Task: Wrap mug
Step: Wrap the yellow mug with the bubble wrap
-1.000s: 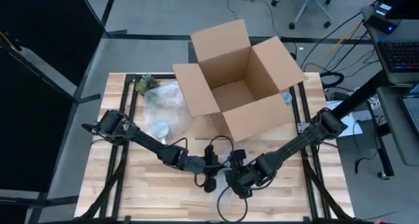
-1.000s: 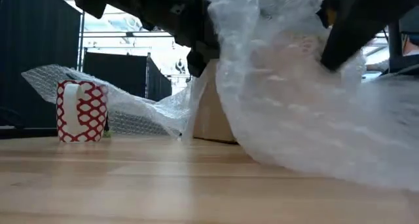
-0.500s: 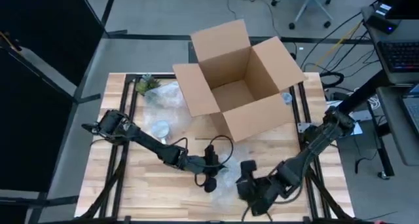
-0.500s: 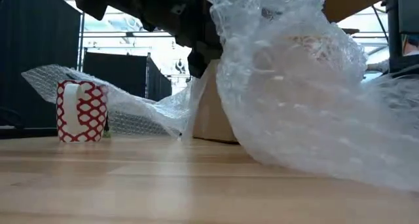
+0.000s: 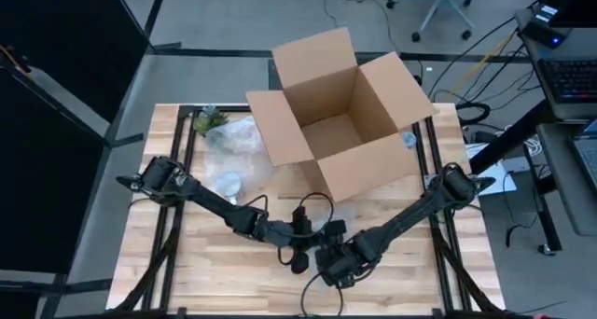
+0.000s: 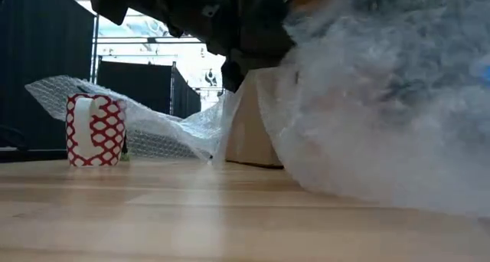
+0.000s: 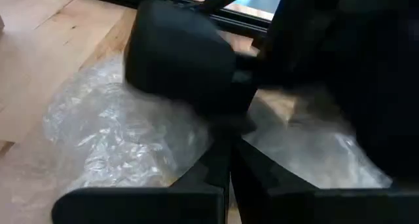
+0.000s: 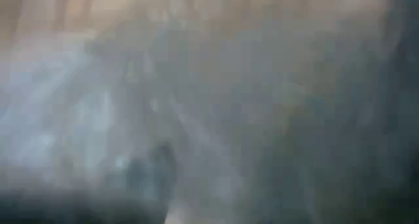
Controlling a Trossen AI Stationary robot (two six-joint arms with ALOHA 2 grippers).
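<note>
Both arms reach low across the wooden worktop (image 5: 187, 263) and meet near its front edge, almost nose to nose. The left arm stretches out long and flat from its base at the left side, its hand (image 5: 297, 254) down at the boards. The right arm comes in from the right side, angled down the same way, and its hand (image 5: 334, 261) sits just beside the left one. Between and under them lies a crumpled sheet of bubble wrap (image 7: 124, 135), which billows up large in the low view. From the left wrist, the left hand's two fingers look pressed together at the edge of that sheet, though whether they pinch it I cannot tell. Whether the right hand is spread or closed I cannot tell either; its own view is a blur of plastic.

One mug (image 6: 95, 129), white with a red pattern, stands upright on the worktop, well apart from both hands, off toward the left arm's base. Behind it lies a second heap of bubble wrap (image 5: 233, 137). One cardboard box (image 5: 336, 109) stands open at the back of the worktop, all four flaps up. So: two arms, two lots of wrap, one mug, one box.
</note>
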